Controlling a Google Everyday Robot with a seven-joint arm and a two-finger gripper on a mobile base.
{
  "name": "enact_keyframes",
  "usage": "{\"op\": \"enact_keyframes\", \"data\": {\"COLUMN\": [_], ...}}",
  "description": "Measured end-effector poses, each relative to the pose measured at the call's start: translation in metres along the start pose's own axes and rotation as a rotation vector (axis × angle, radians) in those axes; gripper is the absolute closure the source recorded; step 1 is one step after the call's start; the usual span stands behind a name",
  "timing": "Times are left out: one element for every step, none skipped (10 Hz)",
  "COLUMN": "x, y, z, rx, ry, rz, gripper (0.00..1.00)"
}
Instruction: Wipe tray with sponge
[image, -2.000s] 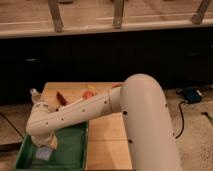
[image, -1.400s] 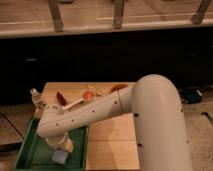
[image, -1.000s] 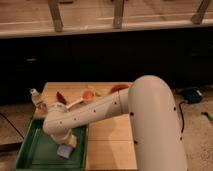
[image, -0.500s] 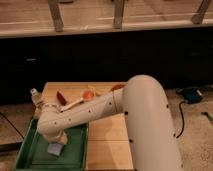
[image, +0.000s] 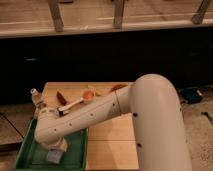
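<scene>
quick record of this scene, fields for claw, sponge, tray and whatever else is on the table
claw: low over the tray's front, at the sponge
sponge: pale blue-grey block inside the tray, near its front rim
tray: green, shallow, at the table's front left
bottle: small, white cap, behind the tray
food bits: orange and red, at the table's back
table: light wood

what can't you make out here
- Gripper, above the sponge in the tray: camera view, largely hidden by the arm wrist.
- Sponge: top covered by the gripper.
- Tray: much of its floor hidden under the arm.
- Reddish items on the table: blurred, partly behind the arm.
</scene>
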Motion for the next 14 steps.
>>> {"op": "enact_keyframes", "data": {"x": [0.002, 0.006, 0.013, 0.019, 0.029, 0.035, 0.041, 0.043, 0.043, 0.035, 0.032, 0.026, 0.016, 0.010], "y": [0.014, 0.027, 0.036, 0.039, 0.037, 0.031, 0.018, 0.001, -0.009, -0.034, -0.040, -0.043, -0.045, -0.038], "z": [-0.001, 0.001, 0.004, 0.009, 0.017, 0.021, 0.025, 0.029, 0.030, 0.030, 0.028, 0.024, 0.018, 0.013], "rx": [-0.019, -0.041, -0.051, -0.052, -0.042, -0.025, 0.001, 0.033, 0.051, 0.098, 0.113, 0.120, 0.119, 0.102], "ry": [0.007, 0.014, 0.020, 0.026, 0.033, 0.038, 0.043, 0.044, 0.046, 0.035, 0.035, 0.033, 0.032, 0.033], "rz": [0.020, 0.040, 0.057, 0.064, 0.067, 0.061, 0.046, 0.018, -0.002, -0.055, -0.071, -0.079, -0.086, -0.081], "gripper": [1.00, 1.00, 1.00, 1.00, 1.00, 1.00, 1.00, 1.00, 1.00, 1.00, 1.00, 1.00, 1.00, 1.00]}}
